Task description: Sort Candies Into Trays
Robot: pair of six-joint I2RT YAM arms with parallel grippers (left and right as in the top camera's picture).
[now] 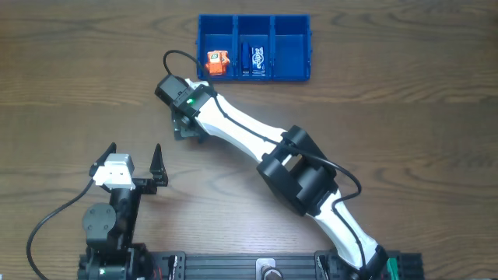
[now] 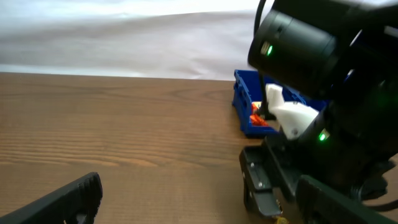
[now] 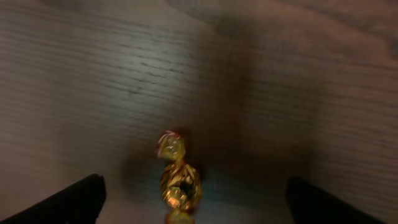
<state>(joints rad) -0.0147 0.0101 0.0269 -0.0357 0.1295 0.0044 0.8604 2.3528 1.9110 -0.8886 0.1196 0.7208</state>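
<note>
Gold candy [image 3: 179, 183] lies on the table [image 1: 405, 117] between the wide-apart fingers of the right gripper [image 3: 198, 202], not touched, and its lower end is cut off. The tray [image 1: 310, 47] at the far edge has an orange candy [image 1: 217, 63] in its left bin and a blue candy [image 1: 254, 58] in the middle one. Left gripper [image 1: 134, 159] sits spread open by the near-left corner.

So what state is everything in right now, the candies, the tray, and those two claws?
Gold candy: wrapped, lying on the table, not gripped.
Orange candy: in the tray's left compartment.
Blue candy: in the tray's middle compartment.
Blue tray: right compartment empty.
Right gripper: open, a finger on either side of the gold candy.
Left gripper: open, holding nothing.
</note>
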